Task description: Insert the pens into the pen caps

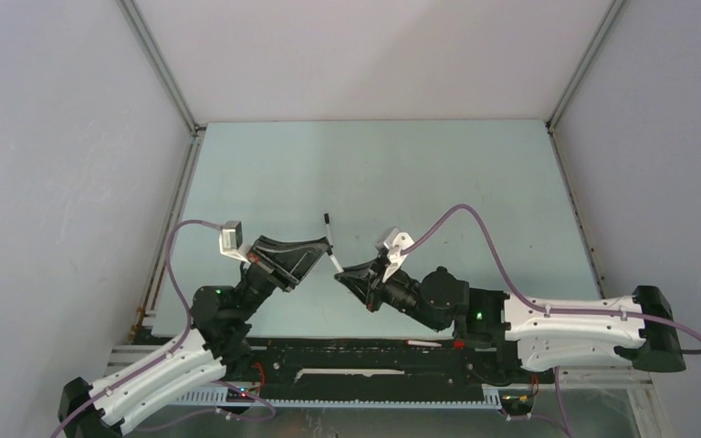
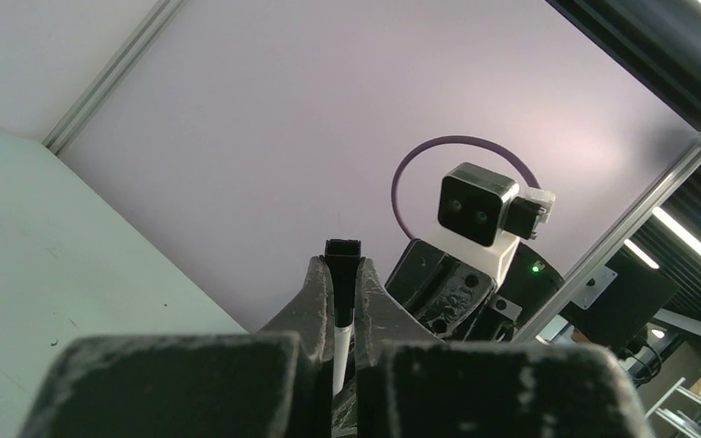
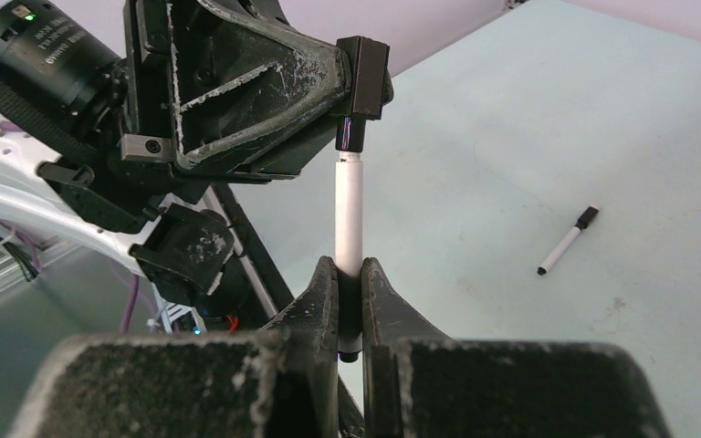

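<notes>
Above the middle of the table [image 1: 420,164], my two grippers meet nose to nose. My left gripper [image 2: 342,266] is pinched tight on the black cap [image 3: 350,137], and my right gripper [image 3: 349,269] is clamped just as tight low on the white pen [image 3: 349,210]. The tip looks to be in the cap's mouth, maybe not fully home. So: hold both grips firm, line pen and cap up dead straight, push along that line only. Any sideways lean could jam it. A second pen [image 3: 566,242], capped, lies on the table well apart.
</notes>
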Robot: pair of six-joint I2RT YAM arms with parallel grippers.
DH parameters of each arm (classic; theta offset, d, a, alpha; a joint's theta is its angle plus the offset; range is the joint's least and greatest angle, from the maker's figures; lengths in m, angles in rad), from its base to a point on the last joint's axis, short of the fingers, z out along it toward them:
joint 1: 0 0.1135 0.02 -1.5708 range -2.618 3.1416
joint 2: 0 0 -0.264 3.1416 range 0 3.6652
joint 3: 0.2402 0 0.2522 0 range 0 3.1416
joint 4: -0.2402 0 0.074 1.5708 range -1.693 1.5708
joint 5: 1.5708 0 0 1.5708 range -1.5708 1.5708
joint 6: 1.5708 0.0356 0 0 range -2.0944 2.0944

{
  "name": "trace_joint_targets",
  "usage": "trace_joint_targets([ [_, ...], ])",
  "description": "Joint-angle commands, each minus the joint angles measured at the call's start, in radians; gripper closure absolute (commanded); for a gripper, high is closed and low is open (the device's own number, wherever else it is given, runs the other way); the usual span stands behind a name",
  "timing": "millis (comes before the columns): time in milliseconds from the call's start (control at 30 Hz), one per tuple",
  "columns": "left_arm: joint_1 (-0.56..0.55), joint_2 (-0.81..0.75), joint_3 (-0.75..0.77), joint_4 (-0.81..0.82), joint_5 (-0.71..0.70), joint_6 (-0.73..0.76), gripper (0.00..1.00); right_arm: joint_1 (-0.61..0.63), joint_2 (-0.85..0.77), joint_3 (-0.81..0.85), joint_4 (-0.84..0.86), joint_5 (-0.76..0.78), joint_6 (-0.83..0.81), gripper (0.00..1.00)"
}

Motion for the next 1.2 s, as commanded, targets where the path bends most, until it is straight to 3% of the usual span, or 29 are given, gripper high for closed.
trace_joint_targets([
  [0,0.002,0.025,-0.032,-0.022,0.033,0.024,1.00,-0.017,0.011,0.098,0.028,0.079,-0.029,1.00],
  [500,0.002,0.045,-0.028,-0.119,-0.018,0.046,1.00,-0.013,0.099,0.271,-0.144,0.235,-0.148,1.00],
  [1167,0.002,0.157,0.065,-0.383,-0.142,-0.016,1.00,0.022,0.386,0.559,-0.269,0.569,-0.331,1.00],
])
